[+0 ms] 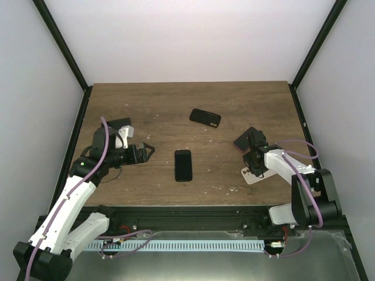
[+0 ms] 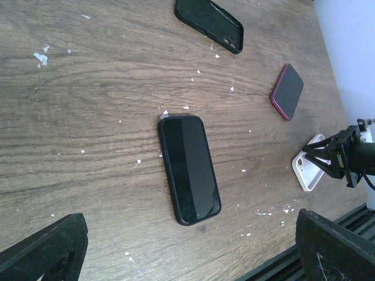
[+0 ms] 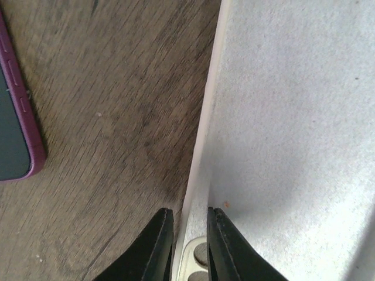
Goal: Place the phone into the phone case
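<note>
A black phone (image 1: 183, 165) (image 2: 188, 168) lies face up in the middle of the table. The white phone case (image 1: 256, 174) (image 3: 293, 117) lies at the right, inner side up, its camera cutout by the fingertips. My right gripper (image 1: 255, 165) (image 3: 188, 212) has its two fingers astride the case's left rim, nearly together, closing on the wall. My left gripper (image 1: 146, 152) (image 2: 187, 252) hovers left of the black phone, its fingers spread wide with nothing between them.
An empty black case (image 1: 205, 117) (image 2: 209, 23) lies further back. A maroon-edged phone (image 1: 246, 139) (image 3: 12, 117) lies just behind the white case, close to my right wrist. White flecks dot the wooden table (image 1: 152, 105). A black frame rail (image 1: 187, 218) runs along the near edge.
</note>
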`<state>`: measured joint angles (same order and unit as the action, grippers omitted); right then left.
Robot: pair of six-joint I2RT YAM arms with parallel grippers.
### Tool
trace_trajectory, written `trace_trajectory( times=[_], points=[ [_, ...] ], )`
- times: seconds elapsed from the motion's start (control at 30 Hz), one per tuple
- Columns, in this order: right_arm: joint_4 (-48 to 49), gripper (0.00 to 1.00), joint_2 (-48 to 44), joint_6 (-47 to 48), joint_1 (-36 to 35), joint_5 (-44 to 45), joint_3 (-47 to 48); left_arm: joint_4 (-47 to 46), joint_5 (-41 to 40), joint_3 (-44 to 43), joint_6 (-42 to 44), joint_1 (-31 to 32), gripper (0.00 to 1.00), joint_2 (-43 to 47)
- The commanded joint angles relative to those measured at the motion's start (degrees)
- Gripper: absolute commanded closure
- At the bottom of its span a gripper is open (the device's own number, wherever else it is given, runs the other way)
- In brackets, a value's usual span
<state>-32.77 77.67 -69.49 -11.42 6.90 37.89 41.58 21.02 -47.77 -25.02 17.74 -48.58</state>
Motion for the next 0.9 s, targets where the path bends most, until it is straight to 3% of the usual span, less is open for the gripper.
trace_trajectory(
  times=[0.0, 0.33, 0.53, 0.87],
  points=[
    [0.57, 0.84, 2.22, -0.54, 1.08, 2.33, 2.87, -0.24, -0.58, 0.32, 0.85, -0.18, 0.02, 0.63],
    [1.80, 0.99, 3.43, 2.17, 1.31, 1.22, 3.34, -0.32, -0.85, 0.39, 0.85, -0.21, 0.02, 0.54],
    [0.71, 0.99, 1.44, 5.58, 1.32, -0.55, 4.15, -0.29, -0.94, 0.31, 0.92, -0.18, 0.02, 0.24],
    [13.49, 0.99, -5.09, 20.36, -0.35, -17.55, 3.04, -0.10, -1.64, 0.22, 0.89, -0.25, 0.02, 0.16]
  ],
)
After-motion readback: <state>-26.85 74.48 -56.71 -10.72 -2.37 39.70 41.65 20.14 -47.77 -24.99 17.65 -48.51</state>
